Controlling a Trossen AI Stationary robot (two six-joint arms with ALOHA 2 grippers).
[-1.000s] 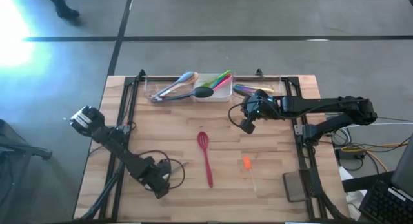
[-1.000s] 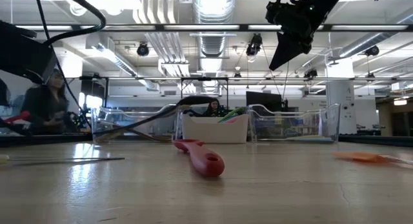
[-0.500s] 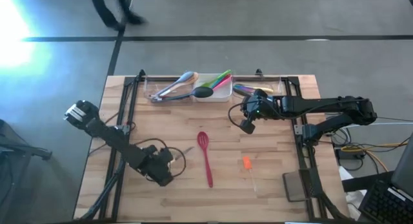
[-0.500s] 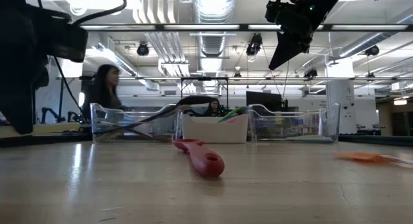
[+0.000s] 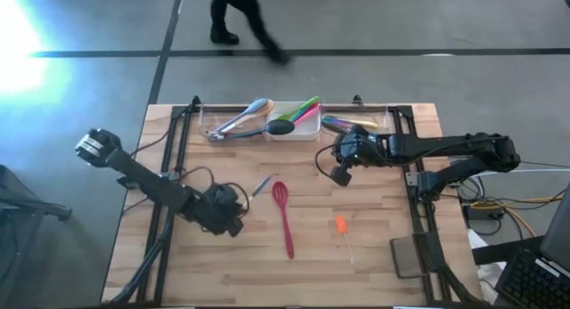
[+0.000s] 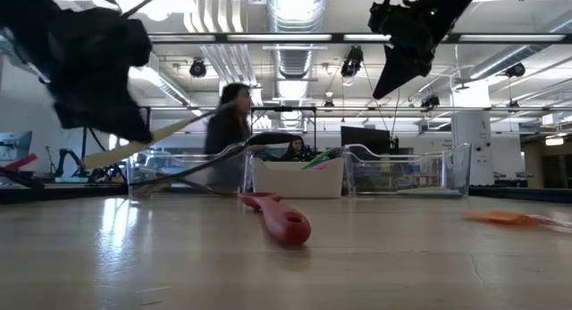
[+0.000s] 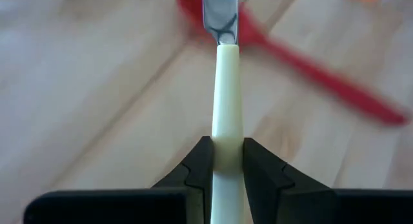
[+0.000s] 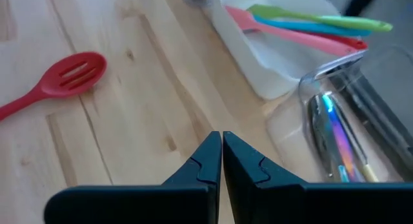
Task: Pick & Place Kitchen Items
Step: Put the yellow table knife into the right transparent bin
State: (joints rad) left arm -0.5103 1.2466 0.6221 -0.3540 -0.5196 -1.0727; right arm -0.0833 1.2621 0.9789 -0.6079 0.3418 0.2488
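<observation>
In the left wrist view the knife runs off the picture at both ends, so its blade tip and handle butt are cut off, and the red slotted spoon behind it is a blurry smear. From overhead the knife is just a thin sliver, too small to make out. The low view loses the left gripper to blur, and the person beyond the worktop's far edge is smeared too. Overhead that person is cut off at the top. The orange thing is too small to identify.
</observation>
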